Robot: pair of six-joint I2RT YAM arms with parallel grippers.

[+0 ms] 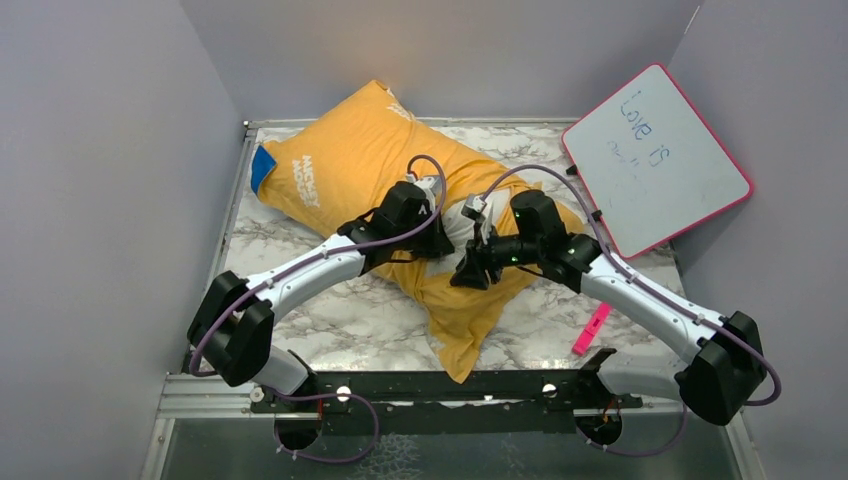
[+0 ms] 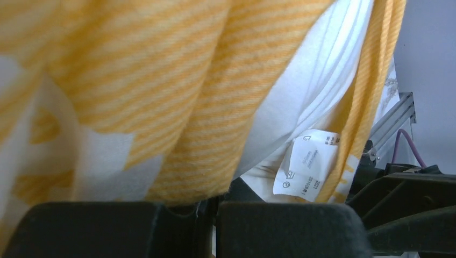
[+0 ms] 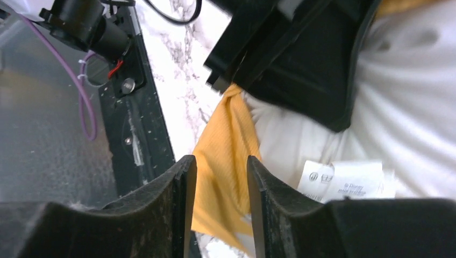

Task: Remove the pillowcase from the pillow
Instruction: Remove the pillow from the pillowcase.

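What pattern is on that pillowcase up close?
Fine orange-yellow stripes on the pillowcase, clearest in the left wrist view.

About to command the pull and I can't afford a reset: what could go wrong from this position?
1. The left tool pinches only a fold of the orange-yellow fabric pillowcase; it may slip out under tension.
2. The right tool is open around yellow cloth right beside the plump white pillow; closing could catch both, dragging the pillow along.
3. The tools sit close together and might collide.

Top view looking down, wrist views close-up, sharing label point(image 2: 305, 165) on pillow point(image 2: 322, 70)
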